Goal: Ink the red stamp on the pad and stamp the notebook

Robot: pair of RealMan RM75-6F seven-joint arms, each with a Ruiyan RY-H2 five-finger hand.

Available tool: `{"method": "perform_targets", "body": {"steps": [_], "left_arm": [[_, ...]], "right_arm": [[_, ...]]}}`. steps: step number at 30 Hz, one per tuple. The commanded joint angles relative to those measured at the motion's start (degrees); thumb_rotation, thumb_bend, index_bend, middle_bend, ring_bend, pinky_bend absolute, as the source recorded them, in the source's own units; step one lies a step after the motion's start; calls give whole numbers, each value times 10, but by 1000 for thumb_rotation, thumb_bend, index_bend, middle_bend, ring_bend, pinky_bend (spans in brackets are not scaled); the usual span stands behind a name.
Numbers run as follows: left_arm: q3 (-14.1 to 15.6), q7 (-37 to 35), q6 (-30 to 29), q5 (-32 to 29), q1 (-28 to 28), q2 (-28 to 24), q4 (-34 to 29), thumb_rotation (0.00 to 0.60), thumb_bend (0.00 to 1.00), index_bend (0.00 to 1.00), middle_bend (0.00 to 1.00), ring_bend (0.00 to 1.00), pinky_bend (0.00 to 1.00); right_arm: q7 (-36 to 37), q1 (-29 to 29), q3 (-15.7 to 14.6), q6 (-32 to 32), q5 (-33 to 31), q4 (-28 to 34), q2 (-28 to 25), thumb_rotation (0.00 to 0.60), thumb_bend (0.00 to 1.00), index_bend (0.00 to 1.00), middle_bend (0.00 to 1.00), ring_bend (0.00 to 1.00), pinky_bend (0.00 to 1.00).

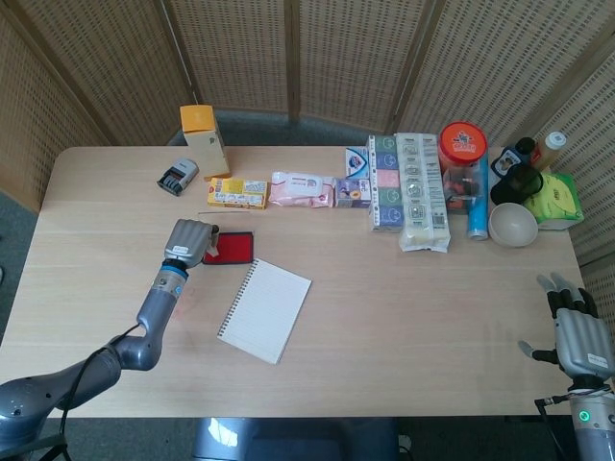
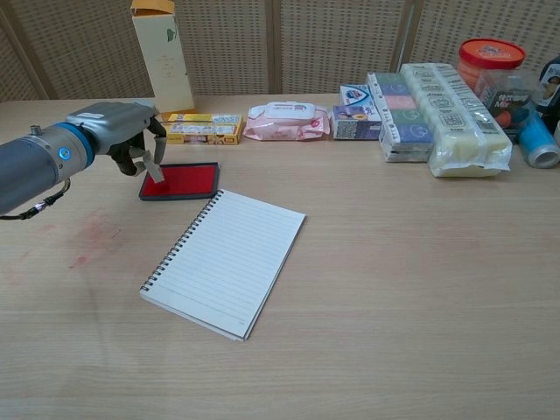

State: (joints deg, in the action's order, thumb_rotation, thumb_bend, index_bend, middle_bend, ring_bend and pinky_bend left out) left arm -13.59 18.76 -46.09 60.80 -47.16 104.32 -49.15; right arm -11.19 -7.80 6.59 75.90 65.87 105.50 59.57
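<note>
My left hand [image 2: 118, 136] pinches the small stamp [image 2: 155, 167], a pale handle with a red foot, tilted with its tip down on the left end of the red ink pad [image 2: 185, 179]. From the head camera, the stamp's pale handle shows beside the left hand [image 1: 187, 240], over the left part of the ink pad [image 1: 233, 247]. The open spiral notebook [image 2: 226, 261] lies blank just in front of the pad, also visible as the notebook [image 1: 265, 309] from above. My right hand [image 1: 579, 336] rests at the table's near right corner, fingers apart and holding nothing.
Along the back stand a tall carton [image 2: 163, 54], a yellow box [image 2: 201, 129], a wipes pack [image 2: 282, 121], small boxes [image 2: 356, 119], wrapped packs [image 2: 442, 114] and a red-lidded jar [image 2: 490, 66]. A grey stamper [image 1: 178, 177] and a bowl [image 1: 512, 225] show from above. Faint red smudges [image 2: 92, 234] mark the table.
</note>
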Motion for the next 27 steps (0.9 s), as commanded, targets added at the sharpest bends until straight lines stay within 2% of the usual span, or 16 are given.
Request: {"method": "perform_targets", "body": {"steps": [1,7,10,20,27], "left_arm": [[-2,0,-8,3,1,-4,-10,600,411,641,1000,1000,1000],[-2,5,-25,8,5,-21,-43,600,410,641,1000,1000,1000],[-3,15,-38,10,10,-40,-79,600,411,641,1000,1000,1000],[5,66,-92,26,33,-141,-272,600,410,641,1000,1000,1000],[24,81,-97,57,27,-147,-330,600,411,641,1000,1000,1000]], "right_arm": [[1,0,0,0,0,0,-1,600,68,0,0,0,0],[1,0,-1,0,1,1,-1,600,68,0,0,0,0],[1,0,-2,-1,2,1,-1,600,68,0,0,0,0],[-1,0,-4,-1,6,4,-1,600,68,0,0,0,0],[3,0,-5,-1,7,5,-3,600,68,0,0,0,0]]}}
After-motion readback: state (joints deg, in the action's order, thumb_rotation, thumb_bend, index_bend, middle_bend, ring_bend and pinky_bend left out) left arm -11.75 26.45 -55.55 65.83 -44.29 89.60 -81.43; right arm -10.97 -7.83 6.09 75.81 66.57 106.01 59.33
